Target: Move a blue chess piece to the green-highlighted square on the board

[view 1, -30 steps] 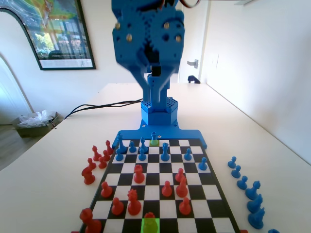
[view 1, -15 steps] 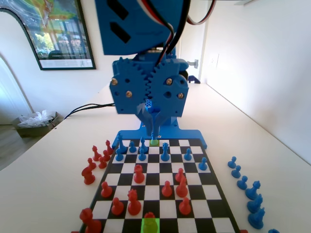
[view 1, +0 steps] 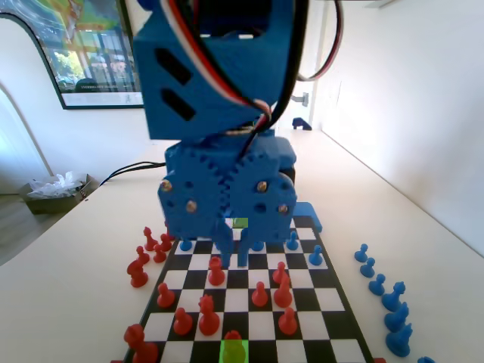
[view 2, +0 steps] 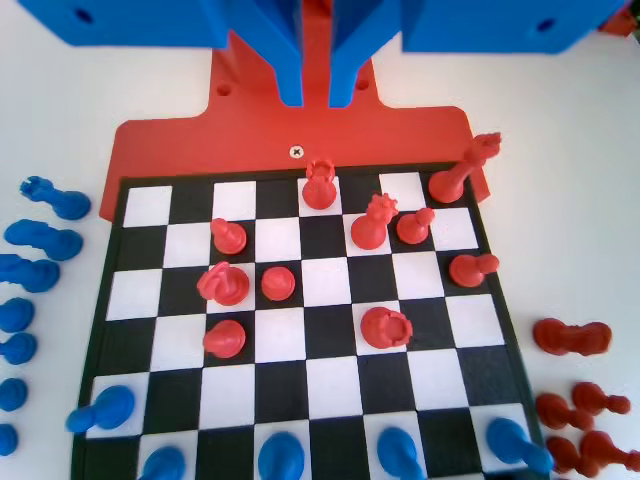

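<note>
In the fixed view the gripper (view 1: 232,253) hangs low over the board (view 1: 342,321), its jaws slightly parted and holding nothing. The green-highlighted square (view 1: 234,351) lies well in front of it at the near edge, with a red piece (view 1: 234,338) standing on it. Which blue piece is meant, I cannot tell.

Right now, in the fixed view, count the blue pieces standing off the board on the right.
7 blue pieces stand in a row on the table, right of the board; the nearest is cut by the bottom edge.
</note>
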